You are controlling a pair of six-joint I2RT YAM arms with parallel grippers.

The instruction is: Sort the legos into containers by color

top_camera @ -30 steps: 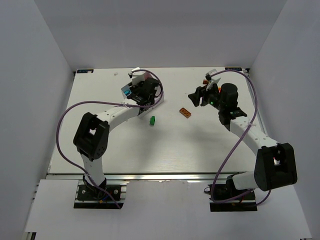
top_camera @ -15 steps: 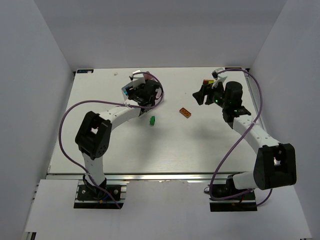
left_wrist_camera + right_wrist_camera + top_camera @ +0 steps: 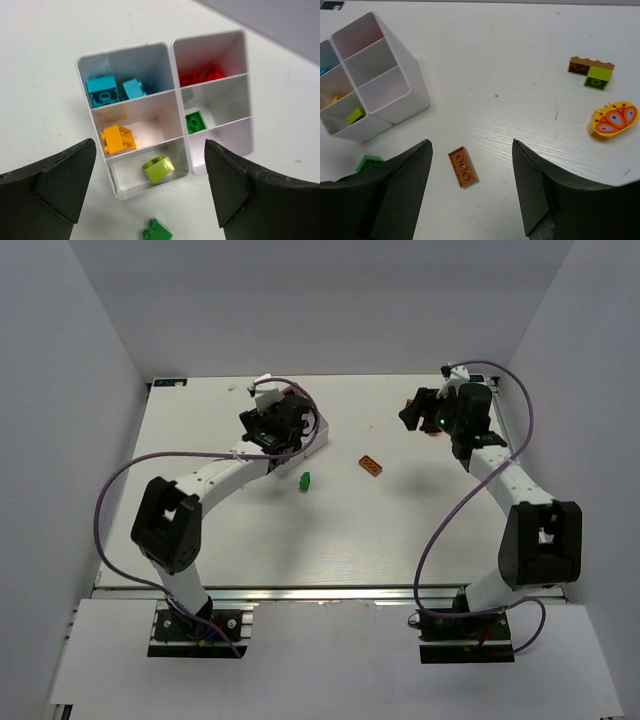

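The white container tray (image 3: 172, 107) has several compartments. They hold two blue legos (image 3: 107, 90), an orange one (image 3: 119, 138), a lime one (image 3: 159, 168), red ones (image 3: 200, 76) and a dark green one (image 3: 195, 121). My left gripper (image 3: 149, 167) hangs open above the tray's near end with nothing between its fingers. A loose green lego (image 3: 159, 231) lies on the table just in front of the tray. My right gripper (image 3: 471, 150) stands open high over a flat orange lego (image 3: 463, 167). From above, the left gripper (image 3: 288, 428) covers the tray (image 3: 320, 435).
A brown and lime pair of bricks (image 3: 591, 72) and a yellow oval piece with an orange pattern (image 3: 612, 120) lie at the far right. The enclosure's white walls stand along the table's sides. The green lego (image 3: 305, 480) and orange lego (image 3: 371, 465) lie mid-table.
The right arm has swung its gripper back and to the right, toward the far right corner. The left wrist has shifted slightly left and farther back over the tray.
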